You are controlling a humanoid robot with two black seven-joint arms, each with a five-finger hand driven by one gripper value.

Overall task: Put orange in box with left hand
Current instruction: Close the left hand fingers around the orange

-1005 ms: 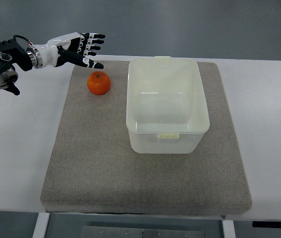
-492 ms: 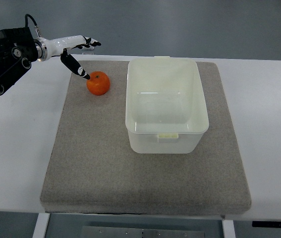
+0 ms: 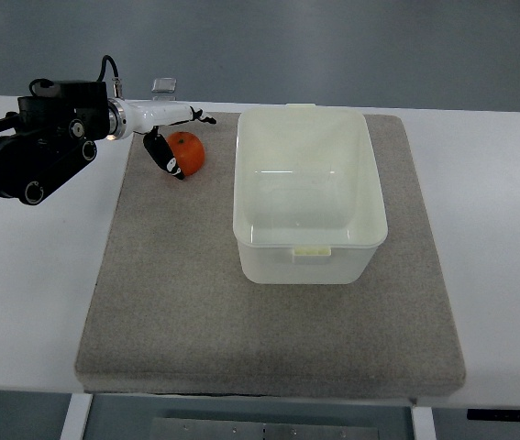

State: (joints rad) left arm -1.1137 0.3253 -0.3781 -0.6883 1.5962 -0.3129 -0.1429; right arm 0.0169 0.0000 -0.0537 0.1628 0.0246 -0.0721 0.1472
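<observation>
The orange (image 3: 190, 156) sits on the grey mat (image 3: 186, 302) near its far left corner, left of the box. The box (image 3: 241, 197) is pale, translucent, open-topped and empty, standing on the mat right of centre. My left hand (image 3: 184, 139) reaches in from the left and straddles the orange. Its thumb (image 3: 164, 156) lies against the orange's near left side, and its fingers (image 3: 197, 115) stretch over the far side with a small gap. The orange still rests on the mat. The right arm is out of view.
The mat lies on a white table (image 3: 39, 275). A small clear clip-like object (image 3: 163, 86) stands at the table's far edge behind my hand. The box's left wall is a short way right of the orange.
My left arm has moved down toward the orange. The hand turned so the thumb dropped beside the orange and the fingers came over it. The orange has not moved.
</observation>
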